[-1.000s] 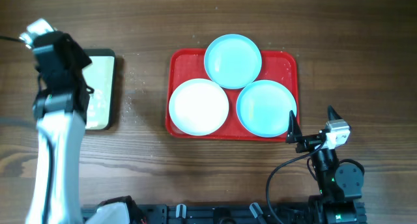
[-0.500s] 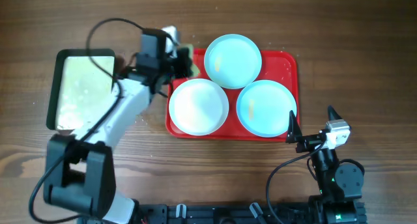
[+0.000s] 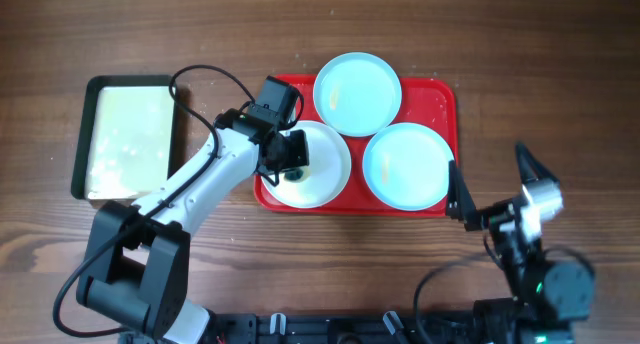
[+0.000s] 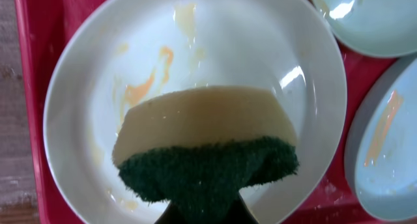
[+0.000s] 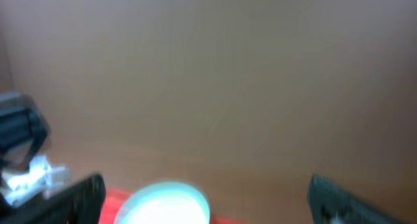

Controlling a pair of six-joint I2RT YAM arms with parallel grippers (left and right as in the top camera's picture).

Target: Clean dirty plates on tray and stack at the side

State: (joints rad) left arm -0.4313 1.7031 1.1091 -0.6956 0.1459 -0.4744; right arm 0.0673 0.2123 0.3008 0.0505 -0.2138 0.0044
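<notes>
Red plastic frames the work: the tray lies on the wooden table with all three plates on it. The white plate is at its near-left, one light blue plate at the far edge and another at the near-right, all crowded rim to rim. The left gripper hangs over the white plate, pinching a yellow sponge by its green scouring layer, yellow side toward the plate. Orange smears streak the plate's far-left part, and the blue plates show streaks too. Whether the sponge is actually pressing on the plate or hovering just above it, I cannot tell from these views. The right gripper sits off the tray's near-right corner, fingers spread wide and holding nothing. A black-rimmed cream tray lies well apart to the left.

Nothing pins the white plate down, so I judge the main risk to be sliding: a firm wipe could shove this light plate into its neighbours or ride it up the tray's rim. The grip on the sponge looks narrow and low, so a sideways scrub might twist it loose. A stroke kept near the middle would also miss the smears out toward the rim.
</notes>
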